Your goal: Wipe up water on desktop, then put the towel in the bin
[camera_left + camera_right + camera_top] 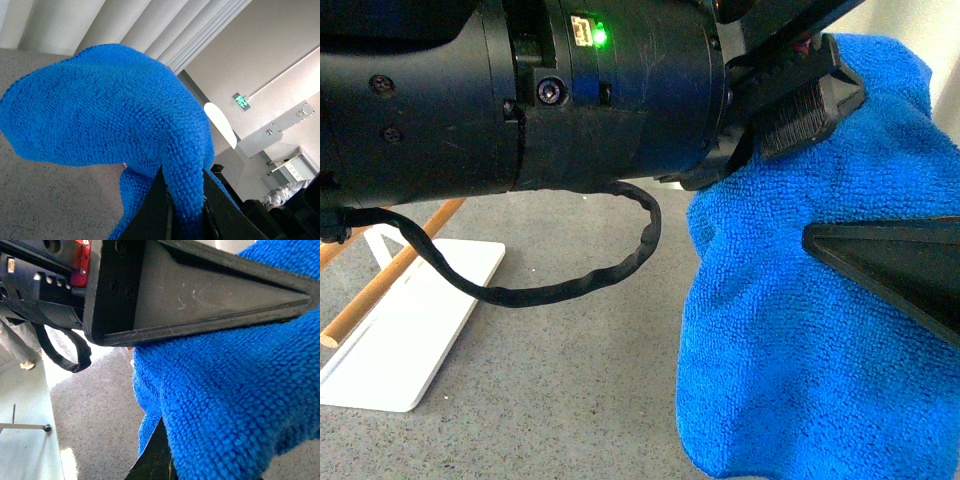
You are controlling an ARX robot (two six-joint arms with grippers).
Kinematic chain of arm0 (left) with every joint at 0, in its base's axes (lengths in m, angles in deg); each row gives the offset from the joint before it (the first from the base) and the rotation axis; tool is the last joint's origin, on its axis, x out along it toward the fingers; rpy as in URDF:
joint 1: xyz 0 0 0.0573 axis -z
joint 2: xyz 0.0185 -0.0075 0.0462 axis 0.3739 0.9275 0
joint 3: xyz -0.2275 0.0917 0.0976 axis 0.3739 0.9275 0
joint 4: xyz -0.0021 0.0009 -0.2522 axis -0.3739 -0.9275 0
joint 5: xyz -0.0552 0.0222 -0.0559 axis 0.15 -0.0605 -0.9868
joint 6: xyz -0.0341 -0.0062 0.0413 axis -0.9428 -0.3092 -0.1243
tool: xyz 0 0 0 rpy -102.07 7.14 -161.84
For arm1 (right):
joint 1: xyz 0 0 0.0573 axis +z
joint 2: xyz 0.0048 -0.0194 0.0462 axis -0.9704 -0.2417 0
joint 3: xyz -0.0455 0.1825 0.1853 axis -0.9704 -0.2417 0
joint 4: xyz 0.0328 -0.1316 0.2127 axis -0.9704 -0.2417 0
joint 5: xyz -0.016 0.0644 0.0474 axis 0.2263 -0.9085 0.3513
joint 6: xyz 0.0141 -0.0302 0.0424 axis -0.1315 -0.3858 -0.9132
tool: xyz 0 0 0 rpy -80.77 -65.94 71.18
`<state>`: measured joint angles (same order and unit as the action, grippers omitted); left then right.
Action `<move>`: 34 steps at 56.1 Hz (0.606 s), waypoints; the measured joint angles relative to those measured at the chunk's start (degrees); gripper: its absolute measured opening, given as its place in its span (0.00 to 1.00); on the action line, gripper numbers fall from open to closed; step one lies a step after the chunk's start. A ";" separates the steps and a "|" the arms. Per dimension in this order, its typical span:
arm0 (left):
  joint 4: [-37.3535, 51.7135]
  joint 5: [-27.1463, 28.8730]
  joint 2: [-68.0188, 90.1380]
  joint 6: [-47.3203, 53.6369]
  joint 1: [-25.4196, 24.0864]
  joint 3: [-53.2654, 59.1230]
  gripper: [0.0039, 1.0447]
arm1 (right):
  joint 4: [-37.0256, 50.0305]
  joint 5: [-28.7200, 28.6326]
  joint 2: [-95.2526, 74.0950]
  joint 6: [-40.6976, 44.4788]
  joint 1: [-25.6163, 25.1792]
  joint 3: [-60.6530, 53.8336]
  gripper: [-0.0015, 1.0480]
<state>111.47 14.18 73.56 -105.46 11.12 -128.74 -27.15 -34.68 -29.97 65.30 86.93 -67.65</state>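
The bright blue towel [800, 340] hangs bunched above the speckled grey desktop [570, 390], held up by both grippers. My left gripper [817, 92] reaches in from the left on its black arm and is shut on the towel's upper edge. In the left wrist view a fold of towel [100, 110] is pinched between the jaws of the left gripper [185, 212]. My right gripper [167, 462] is shut on a thick fold of the towel [235, 390], and one of its black fingers [900, 268] pokes in from the right. The bin is out of view.
A flat white tray [420, 340] with wooden rods [390, 275] lies on the desktop at the left. A black cable [580, 280] loops down under the left arm. The left gripper's finger [210, 295] sits close above the right gripper.
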 joint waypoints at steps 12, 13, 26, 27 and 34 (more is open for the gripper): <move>-2.51 -1.46 -0.22 0.39 -1.77 -0.04 0.28 | -1.44 -2.43 1.53 -0.04 -3.96 0.00 0.04; -2.82 -1.51 -0.24 0.50 -1.92 -0.04 0.29 | -1.44 -2.49 1.62 -0.04 -4.44 0.00 0.04; -8.33 -1.75 -0.50 3.41 -6.67 -0.50 0.64 | -2.19 -2.34 1.92 -0.52 -8.70 0.52 0.04; -8.72 -1.79 -0.50 3.72 -7.02 -0.55 0.65 | -2.25 -2.23 1.92 -0.50 -9.05 0.55 0.04; -11.45 -3.34 -0.50 7.26 -11.78 -0.68 0.88 | -2.91 -2.19 1.99 -0.63 -10.58 0.68 0.04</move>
<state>100.02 10.84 73.05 -98.21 -0.66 -129.42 -30.05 -36.87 -27.98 64.67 76.35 -66.97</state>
